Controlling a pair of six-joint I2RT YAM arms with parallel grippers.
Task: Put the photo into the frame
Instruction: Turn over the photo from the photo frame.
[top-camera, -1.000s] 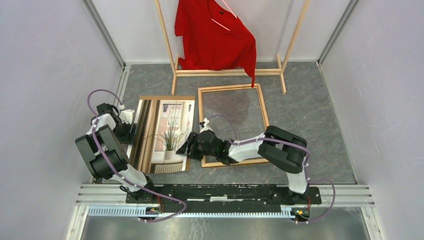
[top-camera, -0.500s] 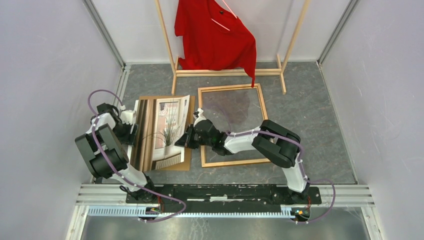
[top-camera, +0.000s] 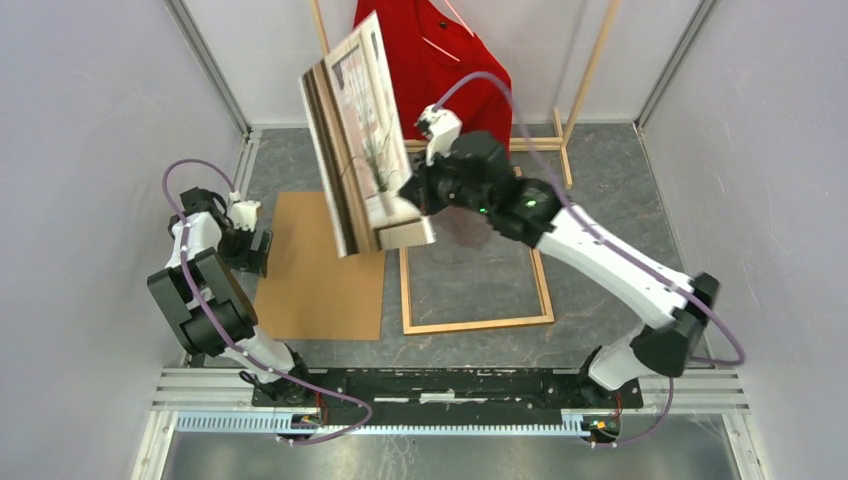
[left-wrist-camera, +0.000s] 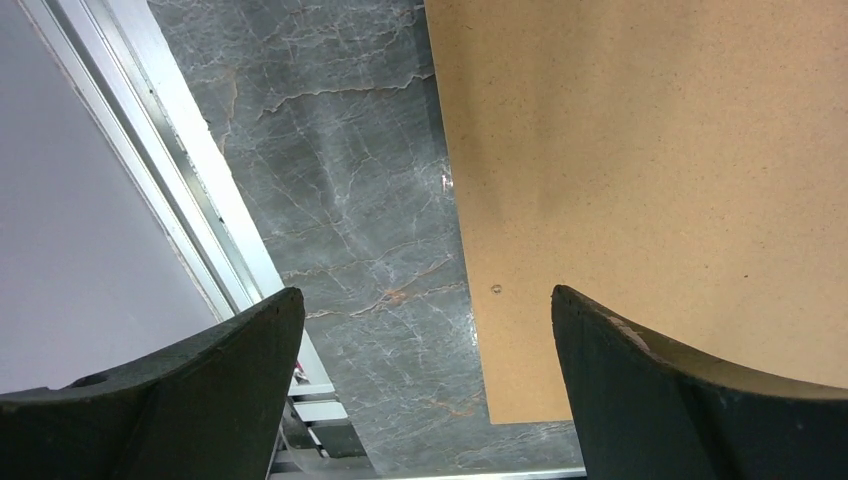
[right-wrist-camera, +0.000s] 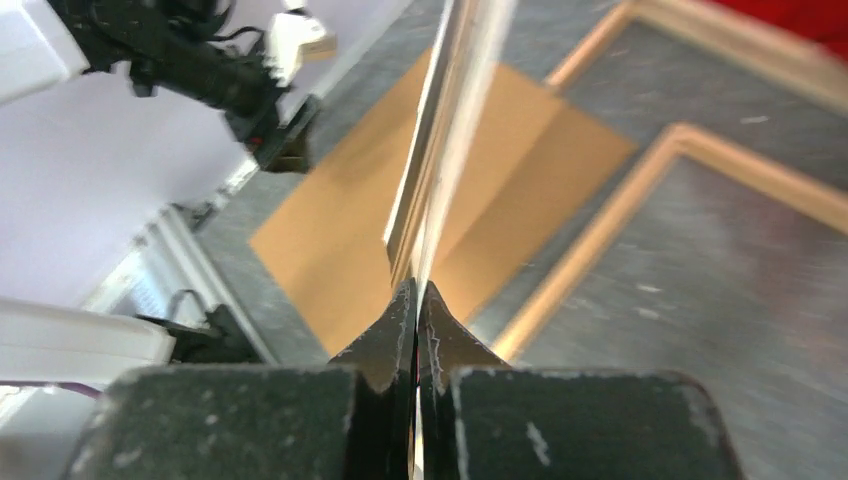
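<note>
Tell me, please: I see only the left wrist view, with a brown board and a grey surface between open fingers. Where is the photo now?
Observer: The photo is up in the air and steeply tilted. In the top view it covers part of the red shirt.
Operator: What holds it?
Observer: The right fingers are shut on one edge of it.
Operator: And the frame?
Observer: The frame lies flat, just to the right of your board.
</note>
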